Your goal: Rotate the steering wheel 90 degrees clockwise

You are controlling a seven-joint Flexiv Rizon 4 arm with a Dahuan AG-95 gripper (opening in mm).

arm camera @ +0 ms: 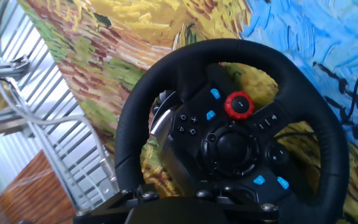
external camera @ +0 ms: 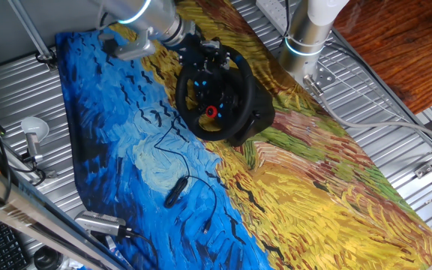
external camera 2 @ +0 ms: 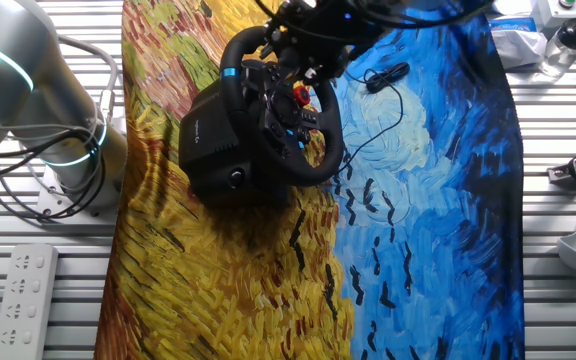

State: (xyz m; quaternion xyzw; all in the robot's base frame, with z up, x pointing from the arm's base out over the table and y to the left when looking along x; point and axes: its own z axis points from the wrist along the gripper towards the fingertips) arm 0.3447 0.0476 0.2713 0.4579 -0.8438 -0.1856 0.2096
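While the tool (external camera: 201,54) looks clamped on the steering wheel (external camera: 214,94), only the other fixed view shows its base (external camera 2: 213,140)

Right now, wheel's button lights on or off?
None look lit. The steering wheel shows small blue buttons on the hub in the hand view, beside the red knob.

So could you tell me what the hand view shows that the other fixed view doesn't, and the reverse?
Only the hand view shows the hub face close up: the red knob, the blue buttons and a silver paddle. Only the other fixed view shows the wheel's base, the arm's pedestal, a power strip and the cabled device. Both show the steering wheel on the painted cloth.
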